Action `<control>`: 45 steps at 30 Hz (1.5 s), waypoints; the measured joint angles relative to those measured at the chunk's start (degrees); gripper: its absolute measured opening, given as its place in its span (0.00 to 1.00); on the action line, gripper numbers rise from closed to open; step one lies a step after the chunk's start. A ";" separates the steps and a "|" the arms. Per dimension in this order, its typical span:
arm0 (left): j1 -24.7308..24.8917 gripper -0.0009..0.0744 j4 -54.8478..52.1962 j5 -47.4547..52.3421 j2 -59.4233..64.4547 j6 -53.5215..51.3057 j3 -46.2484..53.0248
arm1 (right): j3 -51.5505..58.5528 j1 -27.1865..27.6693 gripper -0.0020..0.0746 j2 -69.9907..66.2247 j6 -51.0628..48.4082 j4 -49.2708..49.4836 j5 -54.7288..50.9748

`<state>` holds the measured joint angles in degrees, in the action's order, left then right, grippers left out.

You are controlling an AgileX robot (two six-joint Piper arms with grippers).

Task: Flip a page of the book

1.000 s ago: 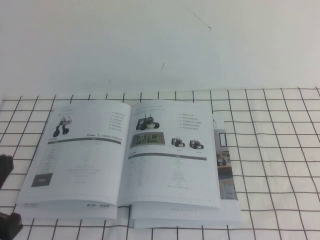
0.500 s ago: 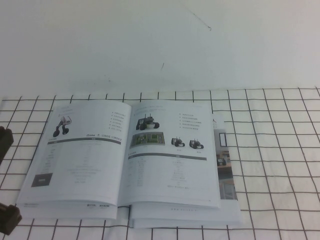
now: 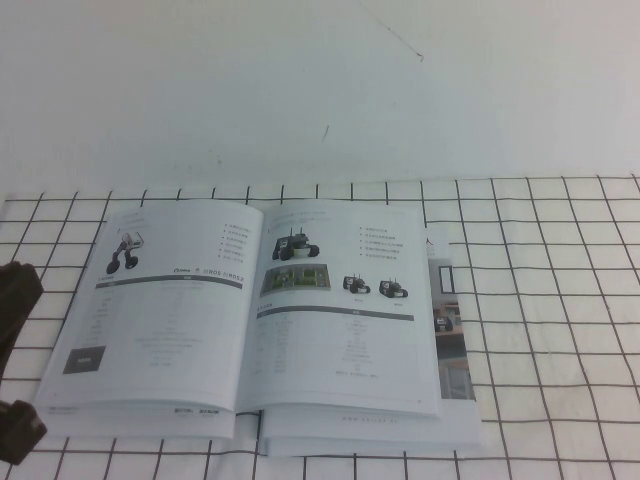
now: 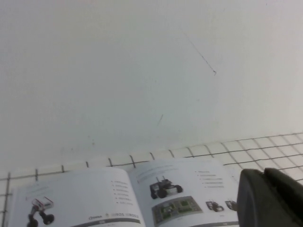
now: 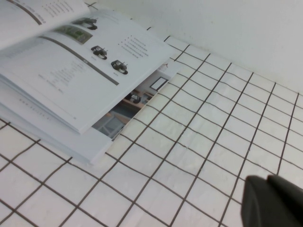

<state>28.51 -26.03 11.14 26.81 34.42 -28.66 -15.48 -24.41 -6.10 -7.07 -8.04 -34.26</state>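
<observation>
While book (image 3: 260,320) lies unmoved, left end effector (image 3: 15,360) crept inward; right unseen.

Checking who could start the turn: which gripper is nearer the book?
Left. The left gripper sits at the book's left edge; the right gripper is out of the high view, over the cloth beyond the book's right side.

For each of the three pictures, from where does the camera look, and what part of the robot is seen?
High: raised, angled down at the open book; left gripper at the left edge.
Left wrist: raised, facing mostly the wall, the book at the bottom; dark gripper part at the corner.
Right wrist: beside the book's outer edge; right gripper at the corner.
All three share the book.
</observation>
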 joint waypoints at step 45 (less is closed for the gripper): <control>-17.69 0.01 14.82 1.44 -27.22 -7.50 29.25 | 0.00 0.00 0.03 0.00 0.00 0.26 0.18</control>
<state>10.82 -11.21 12.58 -0.40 26.92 0.59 -15.48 -24.41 -6.10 -7.07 -7.77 -34.07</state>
